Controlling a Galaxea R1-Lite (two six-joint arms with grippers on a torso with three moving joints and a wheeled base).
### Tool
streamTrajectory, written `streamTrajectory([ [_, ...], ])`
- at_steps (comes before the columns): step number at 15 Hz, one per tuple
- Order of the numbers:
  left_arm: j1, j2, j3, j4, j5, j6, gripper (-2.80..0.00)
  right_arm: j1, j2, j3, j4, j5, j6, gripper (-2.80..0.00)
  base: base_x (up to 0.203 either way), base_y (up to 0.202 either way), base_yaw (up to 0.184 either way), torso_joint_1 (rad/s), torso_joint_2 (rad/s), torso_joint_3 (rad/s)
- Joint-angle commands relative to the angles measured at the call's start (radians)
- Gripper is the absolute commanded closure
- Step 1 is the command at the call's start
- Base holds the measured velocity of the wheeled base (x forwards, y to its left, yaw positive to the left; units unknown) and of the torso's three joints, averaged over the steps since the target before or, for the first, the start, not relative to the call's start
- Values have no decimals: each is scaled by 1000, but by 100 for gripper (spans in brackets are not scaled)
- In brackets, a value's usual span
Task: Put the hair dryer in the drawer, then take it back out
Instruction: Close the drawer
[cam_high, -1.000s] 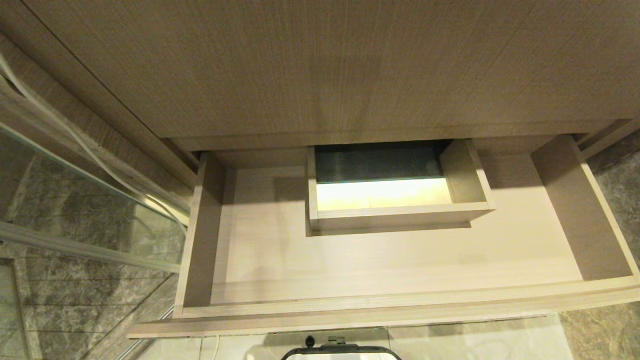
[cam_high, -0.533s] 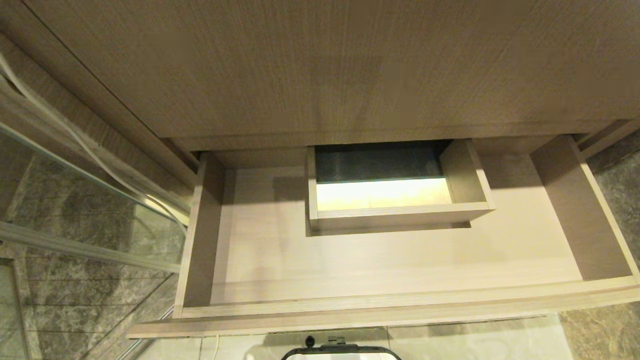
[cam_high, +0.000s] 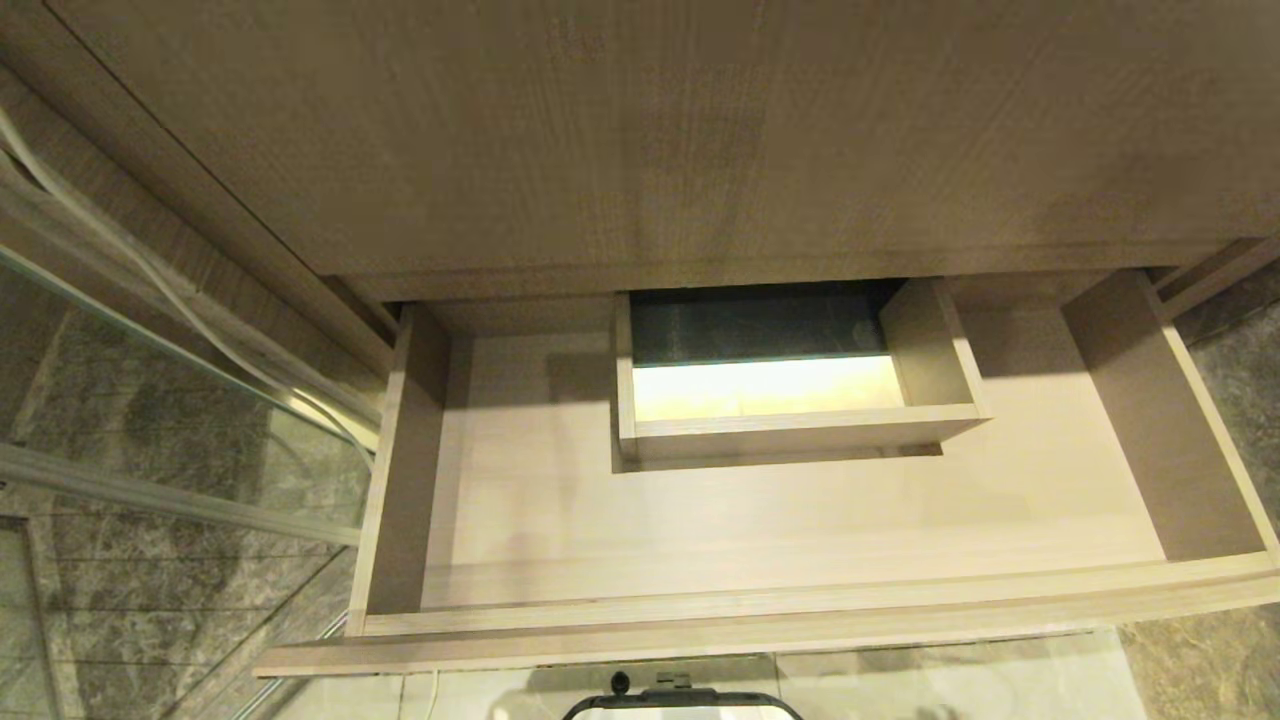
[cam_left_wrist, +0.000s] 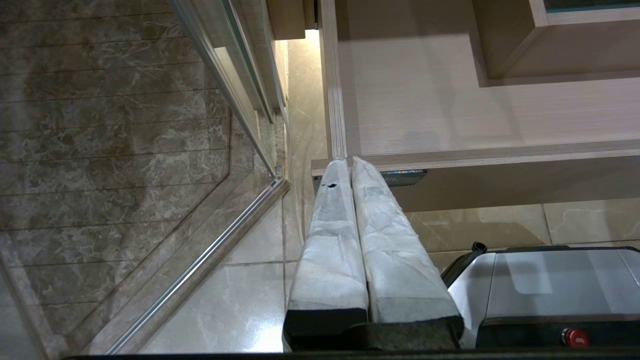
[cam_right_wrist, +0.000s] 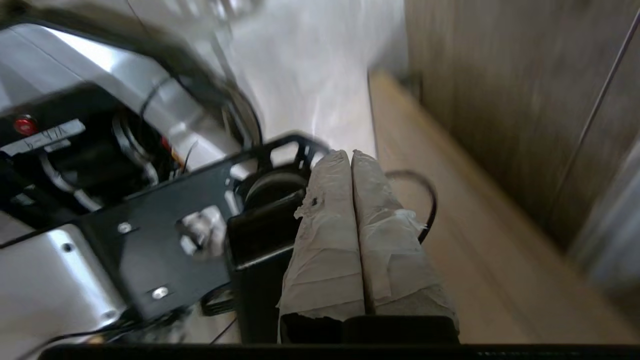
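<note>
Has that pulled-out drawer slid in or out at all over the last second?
No. The drawer sits where it was: its front edge keeps the same place against the cabinet panel above it and the glass door beside it.

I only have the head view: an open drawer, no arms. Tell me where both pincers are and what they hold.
Observer: The left pincer is shut and empty, its tips pointing at the drawer's front corner nearest the glass panel.
Operator: Now the right one.
Observer: The right pincer is shut on nothing, above the robot's own base, beside a wood-grain panel.
Operator: Confirm this is the labelled drawer.
Observer: Yes, a small dark label plate sits under its front edge at that corner.
Operator: Find the hair dryer.
Observer: Neither wrist view shows it.
</note>
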Motion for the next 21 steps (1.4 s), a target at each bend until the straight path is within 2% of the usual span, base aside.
streamTrajectory([
  [1, 0, 2, 0, 0, 0, 0, 0, -2, 175, 44, 0, -2, 75, 0, 0, 0, 0, 0, 0, 0],
  [3, 0, 2, 0, 0, 0, 0, 0, -16, 217, 157, -96, -1, 79, 0, 0, 0, 0, 0, 0, 0],
  [5, 0, 2, 0, 0, 0, 0, 0, -25, 308, 241, -137, -7, 74, 0, 0, 0, 0, 0, 0, 0],
  [10, 0, 2, 0, 0, 0, 0, 0, -28, 523, 336, -336, -9, 64, 0, 0, 0, 0, 0, 0, 0],
  [17, -1, 2, 0, 0, 0, 0, 0, -28, 758, 321, -606, -9, -23, 0, 0, 0, 0, 0, 0, 0],
  [21, 0, 0, 0, 0, 0, 0, 0, -29, 831, 260, -643, -9, -40, 0, 0, 0, 0, 0, 0, 0],
])
